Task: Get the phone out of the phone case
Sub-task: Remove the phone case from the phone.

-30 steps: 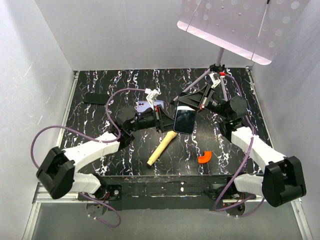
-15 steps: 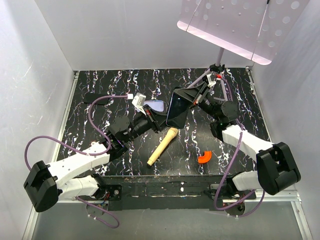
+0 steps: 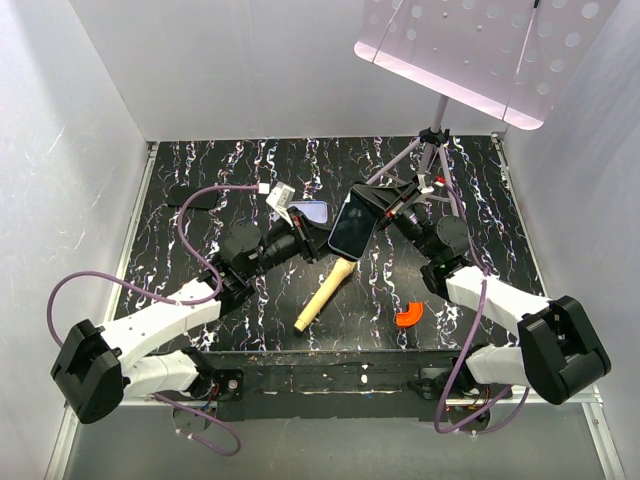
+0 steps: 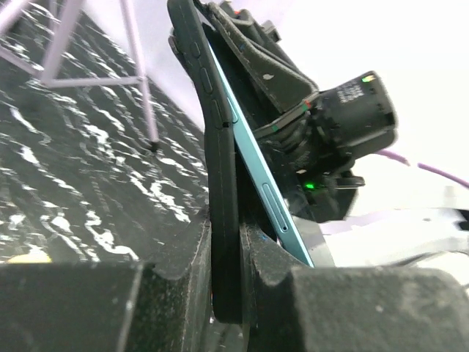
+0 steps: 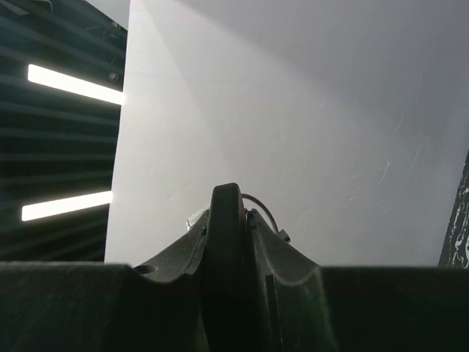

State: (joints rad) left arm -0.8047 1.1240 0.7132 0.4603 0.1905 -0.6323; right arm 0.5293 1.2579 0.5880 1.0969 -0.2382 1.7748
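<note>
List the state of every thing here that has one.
phone, lifted, tilted, screen up, held by right hand
phone case, still partly on the phone, its edge pulled away, partly hidden
left hand, shut on the edge of the phone case
right hand, shut on the phone
wooden stick, lying flat
orange piece, lying flat

A tan wooden stick (image 3: 322, 294) lies on the black marbled table (image 3: 250, 160). An orange curved piece (image 3: 408, 316) lies apart, to its right. A flat black thing (image 3: 190, 198), maybe a pad, lies far left. A pale board with holes (image 3: 470, 45) stands at the back.
</note>
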